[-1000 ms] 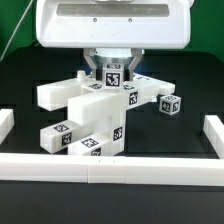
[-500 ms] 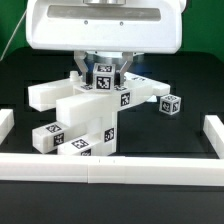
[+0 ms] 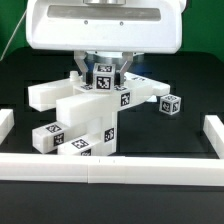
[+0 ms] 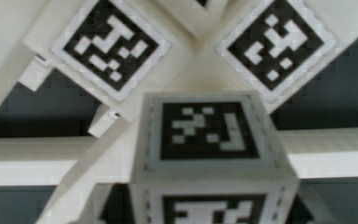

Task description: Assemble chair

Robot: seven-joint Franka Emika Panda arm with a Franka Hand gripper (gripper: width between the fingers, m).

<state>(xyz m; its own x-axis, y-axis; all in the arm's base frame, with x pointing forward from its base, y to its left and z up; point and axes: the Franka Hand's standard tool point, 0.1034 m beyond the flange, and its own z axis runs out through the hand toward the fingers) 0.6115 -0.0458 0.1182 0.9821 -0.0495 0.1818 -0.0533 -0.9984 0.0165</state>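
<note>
The exterior view takes in the whole bench (image 3: 185, 138). The chair (image 3: 85, 105), a white structure of joined blocky parts with square tags, stands at the middle of the black surface. The hand (image 3: 104, 68) hangs from under the large white robot housing (image 3: 100, 25) at the chair's twelve o'clock. Its dark fingers (image 3: 121, 66) stand on either side of a small tagged block (image 3: 102, 77) at the top rear of the structure, closed on it and gripping it.

Only this view shows the rest of the layout. A loose cube (image 3: 170, 103) with tags lies on the bench at about three o'clock from the chair, apart from it. A long white front rail (image 3: 110, 168) runs across at six o'clock, and shorter rails stand at nine o'clock (image 3: 5, 122) and three o'clock (image 3: 213, 128).

The wrist view shows what the exterior view cannot: the tagged block (image 4: 202, 130) from very close, its marker pattern filling one face and a second tagged face just beside it. Past the block are two more tagged faces of the chair (image 4: 114, 40), tilted apart from each other, with dark bench showing in the gaps between the white bars. How the block sits against the chair under it cannot be told from either view.
</note>
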